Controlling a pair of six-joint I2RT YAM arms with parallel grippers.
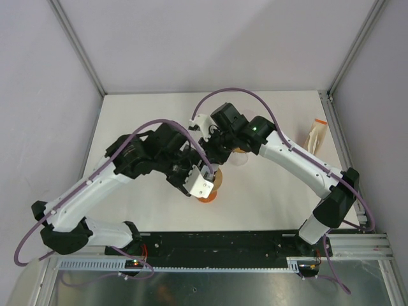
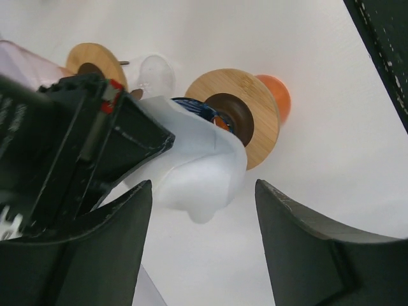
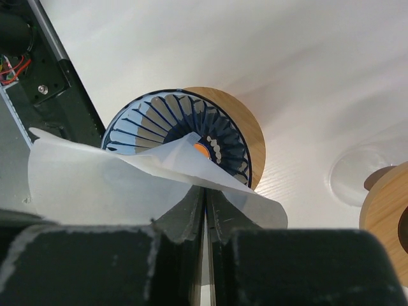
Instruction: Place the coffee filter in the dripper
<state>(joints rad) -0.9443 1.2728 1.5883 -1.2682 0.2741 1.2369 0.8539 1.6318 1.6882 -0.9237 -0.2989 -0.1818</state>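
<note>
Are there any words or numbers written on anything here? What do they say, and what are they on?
No word, number or sign can be read in any view.
coffee filter: plain white paper, no print.
dripper: only dark ribs and a wooden ring, no label.
tan packet at the table's right side: any print on it is too small to read.

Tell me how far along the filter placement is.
Done: the coffee filter is off the table, pinched in the shut right gripper. In hand: it hangs over the dripper, not yet seated in the ribbed cone. The left gripper stands open, holding nothing. Left: seat the filter and release.
</note>
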